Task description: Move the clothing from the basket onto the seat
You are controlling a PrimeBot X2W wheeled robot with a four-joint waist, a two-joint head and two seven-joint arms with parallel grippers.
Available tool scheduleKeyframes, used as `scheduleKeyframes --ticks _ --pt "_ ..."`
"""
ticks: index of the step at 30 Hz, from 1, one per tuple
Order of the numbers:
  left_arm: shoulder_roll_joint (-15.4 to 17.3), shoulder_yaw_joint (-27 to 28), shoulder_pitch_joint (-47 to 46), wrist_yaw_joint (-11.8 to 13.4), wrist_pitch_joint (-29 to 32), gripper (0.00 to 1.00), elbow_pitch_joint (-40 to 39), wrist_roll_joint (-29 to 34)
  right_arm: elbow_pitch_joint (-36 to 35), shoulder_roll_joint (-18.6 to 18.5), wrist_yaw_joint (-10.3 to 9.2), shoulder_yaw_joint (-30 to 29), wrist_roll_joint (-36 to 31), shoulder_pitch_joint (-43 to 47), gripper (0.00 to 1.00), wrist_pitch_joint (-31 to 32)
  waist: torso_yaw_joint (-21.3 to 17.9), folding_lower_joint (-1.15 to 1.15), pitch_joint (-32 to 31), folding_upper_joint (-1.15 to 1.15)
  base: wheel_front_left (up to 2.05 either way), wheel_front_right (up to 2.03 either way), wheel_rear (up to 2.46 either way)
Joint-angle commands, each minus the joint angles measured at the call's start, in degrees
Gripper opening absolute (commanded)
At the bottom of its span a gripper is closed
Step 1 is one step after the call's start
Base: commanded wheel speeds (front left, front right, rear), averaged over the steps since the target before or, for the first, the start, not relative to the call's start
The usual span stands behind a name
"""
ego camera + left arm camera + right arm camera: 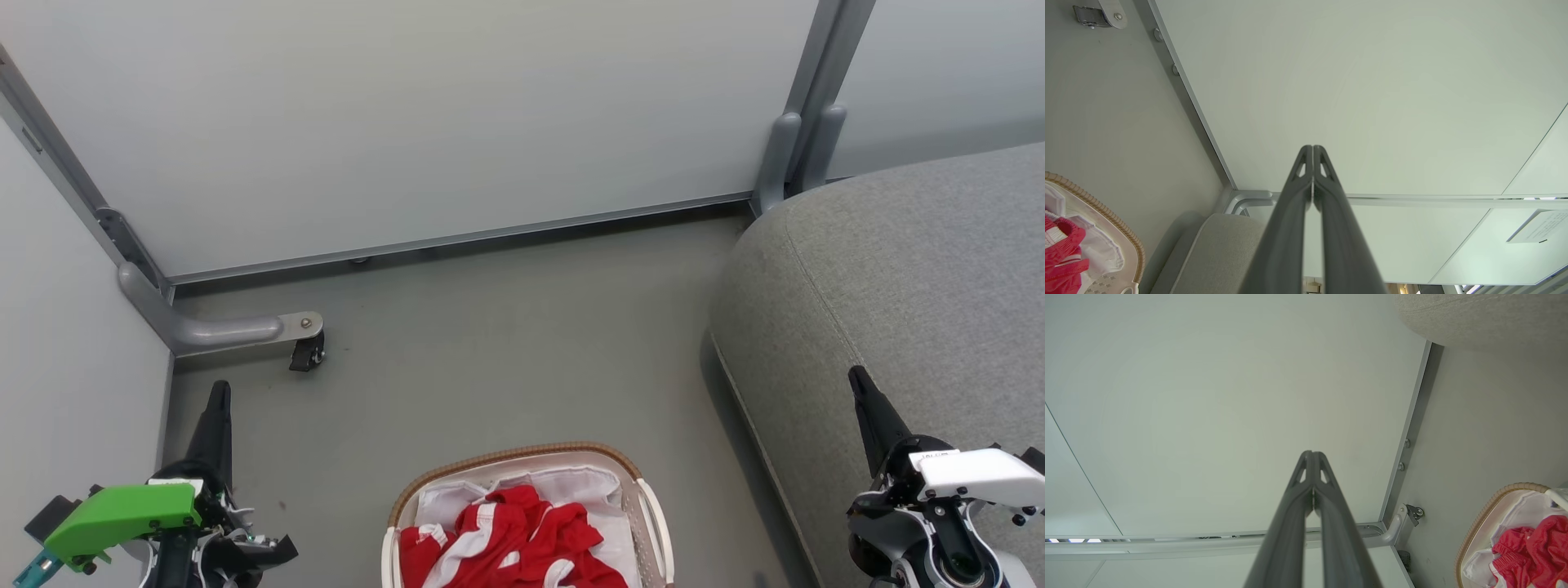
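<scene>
Clothing (510,535) heaped red inside basket (522,454) on floor (490,351); basket's near half cut off at frame edge, garment count unclear. Seat (898,278) right of basket, apart from it, far side out of frame. Left gripper (219,390) left of basket, right gripper (856,377) right of it over seat; both jaws pressed together, holding nothing.

No text can be read; a white notice (1537,226) on the partition panel (1433,245) carries print too small to decipher.
</scene>
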Motion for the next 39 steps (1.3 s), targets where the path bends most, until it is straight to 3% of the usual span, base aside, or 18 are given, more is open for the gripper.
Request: scheduleKeyframes --ticks 1,39 --pt "0.3 0.1 -0.6 -0.4 0.2 0.0 -0.1 -0.2 -0.2 -0.3 0.0 -0.1 0.2 -0.4 0.0 0.1 0.0 0.0 0.0 0.0 0.0 0.0 0.0" --pt "0.3 0.1 -0.6 -0.4 0.2 0.0 -0.1 -0.2 -0.2 -0.3 0.0 -0.1 0.2 -0.4 0.0 0.1 0.0 0.0 0.0 0.0 0.0 0.0 0.0"
